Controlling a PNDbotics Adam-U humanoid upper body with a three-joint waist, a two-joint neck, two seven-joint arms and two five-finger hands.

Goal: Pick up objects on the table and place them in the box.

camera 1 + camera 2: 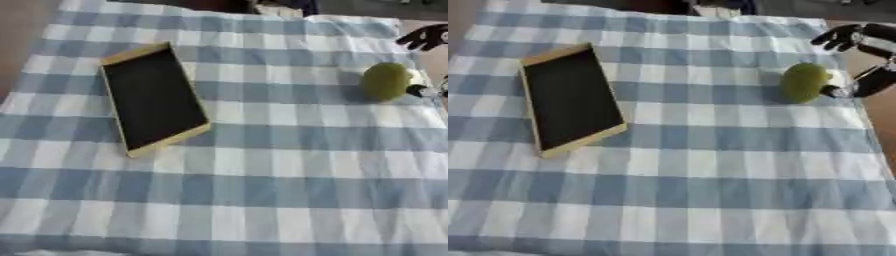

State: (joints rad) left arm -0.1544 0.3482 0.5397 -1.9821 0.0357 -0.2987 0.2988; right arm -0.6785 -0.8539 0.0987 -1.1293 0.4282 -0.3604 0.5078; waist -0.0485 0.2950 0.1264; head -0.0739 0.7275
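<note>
One object to move here: a yellow-green round fruit [803,82], looks like a lemon or lime, sitting on the checked cloth [710,175] near the right edge of the surface. Box [570,100] is a shallow tray, tan rim, dark inside, lying flat on the cloth well apart from the fruit, toward the left. Nothing in it yet.

Right robot hand [866,55] comes in from the upper right, just beside the fruit on its far right side. Fingers spread and only partly curled, wide, not wrapped round anything. One lower finger or thumb tip sits right at the fruit's right flank; cannot tell if touching or just short. Upper fingers are above and behind the fruit, apart from it. Left robot hand not visible in either view.

Step, as I judge it: reach/pre-grasp on the fruit, not lifted, so the task is at its start.

Next move likely needs the right robot hand to shift left over the fruit so thumb and fingers bracket it on opposite sides, then close, lift, and carry it leftward across the cloth to the box. Risk: round fruit may roll off toward the surface edge if nudged from one side; cloth is soft, so it could also bunch.
</note>
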